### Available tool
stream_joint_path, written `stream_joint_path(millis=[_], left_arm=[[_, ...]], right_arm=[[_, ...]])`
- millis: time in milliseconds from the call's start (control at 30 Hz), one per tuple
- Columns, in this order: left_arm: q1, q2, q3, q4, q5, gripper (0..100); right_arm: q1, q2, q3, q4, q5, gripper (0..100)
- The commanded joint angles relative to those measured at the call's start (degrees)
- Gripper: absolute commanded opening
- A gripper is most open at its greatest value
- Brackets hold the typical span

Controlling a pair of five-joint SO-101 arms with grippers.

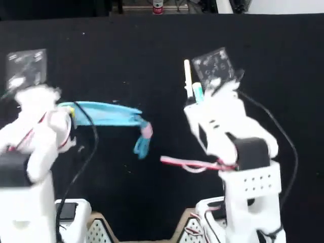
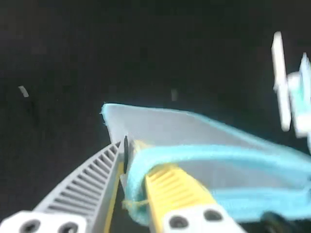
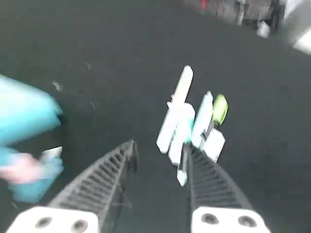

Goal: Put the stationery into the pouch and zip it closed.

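The pouch [image 1: 106, 114] lies left of the stationery [image 1: 188, 76] (well apart).

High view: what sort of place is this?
Probably a robotics lab bench: black-covered table, white left arm and right arm mounted at its near edge, left gripper holding a blue pouch, equipment clutter behind.

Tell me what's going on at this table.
The left gripper has its jaws shut on one end of the blue pouch, which stretches out across the black table. The right gripper sits with its jaws open just short of the pens, which lie together on the table. Nothing has gone into the pouch yet.
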Motion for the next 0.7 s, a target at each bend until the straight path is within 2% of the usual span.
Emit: stream_joint_path(millis=[0,300,667], left_arm=[[0.57,-7.21,6.11,-5.71,-0.09,3],[0.57,-13.89,25.89,-20.92,0.09,3],[0.04,-24.00,41.63,-31.21,10.46,3]], right_arm=[[5.71,4.18,-0.22,-3.43,-0.53,13.8],[6.77,13.23,0.31,-3.60,-0.53,13.8],[7.03,19.03,0.40,-8.88,-0.53,13.6]])
